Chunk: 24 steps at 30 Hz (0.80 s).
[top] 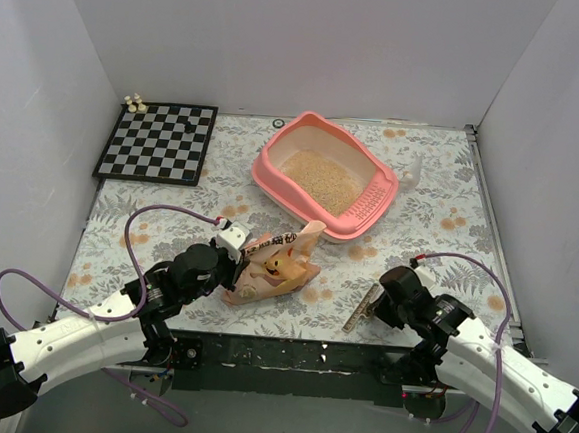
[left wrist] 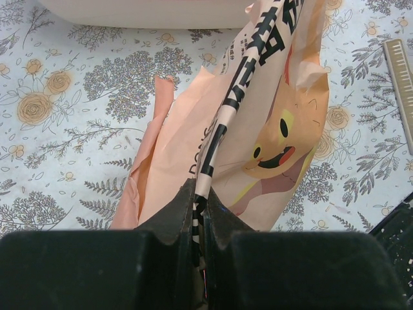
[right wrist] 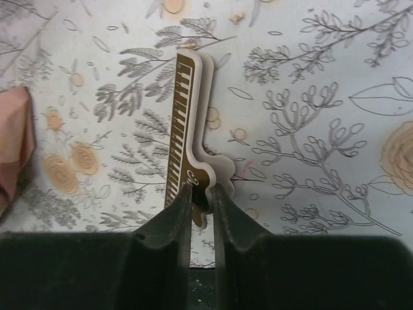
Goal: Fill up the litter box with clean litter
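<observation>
The pink litter box (top: 269,178) stands at the middle back of the table, its grille end to the right. Pale beige clean litter (top: 322,180) covers its floor. The crinkled tan-orange bag (top: 284,265) lies in front of the box. My left gripper (top: 238,260) is shut on the bag's folded printed edge; in the left wrist view the gripper (left wrist: 201,201) pinches it and the bag (left wrist: 271,129) spreads ahead. My right gripper (top: 372,305) is shut on the side tab of a brown and white bag clip (right wrist: 188,123), which lies flat on the table.
A checkerboard (top: 158,142) with small pale pieces lies at the back left. A translucent scoop (top: 411,171) lies right of the box. The box's pale wall (left wrist: 142,11) shows at the top of the left wrist view. White walls enclose the table.
</observation>
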Motion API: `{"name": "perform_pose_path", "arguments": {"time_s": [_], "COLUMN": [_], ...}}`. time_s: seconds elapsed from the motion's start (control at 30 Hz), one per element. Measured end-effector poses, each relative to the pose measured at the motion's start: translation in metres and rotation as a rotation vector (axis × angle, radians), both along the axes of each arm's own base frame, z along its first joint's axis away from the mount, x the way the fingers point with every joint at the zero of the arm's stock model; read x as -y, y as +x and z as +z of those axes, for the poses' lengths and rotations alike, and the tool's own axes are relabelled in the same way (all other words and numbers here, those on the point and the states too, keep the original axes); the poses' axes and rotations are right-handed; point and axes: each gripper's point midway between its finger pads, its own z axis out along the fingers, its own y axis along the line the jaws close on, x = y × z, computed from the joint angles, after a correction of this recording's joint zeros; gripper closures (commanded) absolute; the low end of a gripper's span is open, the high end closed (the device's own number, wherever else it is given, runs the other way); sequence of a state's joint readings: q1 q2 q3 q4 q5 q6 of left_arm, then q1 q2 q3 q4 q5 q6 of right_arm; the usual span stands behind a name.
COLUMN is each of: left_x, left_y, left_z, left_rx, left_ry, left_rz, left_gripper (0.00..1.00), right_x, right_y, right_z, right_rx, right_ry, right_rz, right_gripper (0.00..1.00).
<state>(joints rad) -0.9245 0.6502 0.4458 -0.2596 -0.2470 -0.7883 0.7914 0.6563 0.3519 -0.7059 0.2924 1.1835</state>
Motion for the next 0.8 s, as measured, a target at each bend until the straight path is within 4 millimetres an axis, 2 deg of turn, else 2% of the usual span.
{"name": "perform_pose_path", "arguments": {"time_s": [0.03,0.13,0.2,0.3,0.4,0.53,0.6,0.67,0.8], "left_x": [0.000,0.000,0.000,0.001,0.002,0.008,0.012,0.017,0.028], "left_y": [0.000,0.000,0.000,0.002,0.004,0.003,0.002,0.003,0.008], "left_z": [0.000,0.000,0.000,0.006,0.015,0.029,0.044,0.068,0.133], "left_rx": [0.000,0.002,0.003,0.025,0.052,0.076,0.084,0.100,0.122], "left_ry": [0.000,0.002,0.004,-0.009,-0.034,-0.053,-0.061,-0.082,-0.157], "left_rz": [0.000,-0.003,-0.005,-0.004,-0.009,-0.039,-0.062,-0.078,-0.079], "left_gripper": [0.96,0.94,0.78,0.69,0.55,0.43,0.39,0.36,0.36], "right_x": [-0.001,-0.012,-0.012,-0.011,-0.009,-0.006,-0.009,-0.014,-0.029], "right_y": [0.001,0.013,0.014,0.015,0.016,0.025,0.033,0.044,0.065], "right_z": [0.001,0.015,0.015,0.015,0.018,0.035,0.054,0.078,0.135], "right_rx": [0.003,0.057,0.066,0.073,0.085,0.125,0.163,0.213,0.325], "right_ry": [0.006,0.071,0.072,0.064,0.039,-0.020,-0.050,-0.067,-0.104], "right_rz": [-0.006,-0.021,-0.023,-0.016,0.001,0.049,0.089,0.129,0.261], "right_gripper": [0.99,0.99,0.99,0.99,0.99,0.99,0.99,0.99,0.99]}}
